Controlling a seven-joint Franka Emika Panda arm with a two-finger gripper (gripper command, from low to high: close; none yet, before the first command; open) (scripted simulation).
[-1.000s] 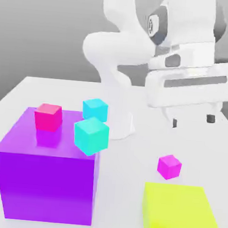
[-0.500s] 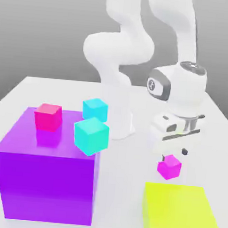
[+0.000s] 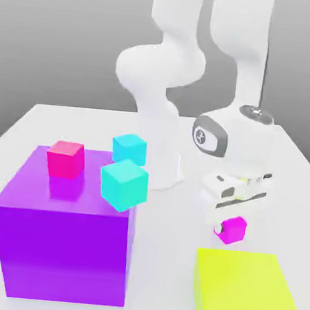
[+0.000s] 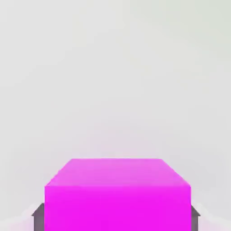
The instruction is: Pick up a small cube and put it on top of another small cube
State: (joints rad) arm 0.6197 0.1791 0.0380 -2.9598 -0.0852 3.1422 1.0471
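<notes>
Where gripper (image 3: 231, 225) descends, magenta cube (image 3: 233, 231) half-hidden — fingertips cropped

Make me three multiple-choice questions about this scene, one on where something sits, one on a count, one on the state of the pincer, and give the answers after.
1. Where is the hot-pink cube?
A. on the purple block
B. on the yellow-green block
C. on the table

2. How many cyan cubes are there?
A. one
B. two
C. four

3. What is the pincer doing?
A. carrying a cyan cube high in the air
B. pressing on the purple block
C. down at the magenta cube, fingers either side

Answers: 
1 A, it rests on top of the purple block. 
2 B, one cyan cube nearer, another behind. 
3 C, the hand view shows a dark finger at each side of the magenta cube.
</notes>
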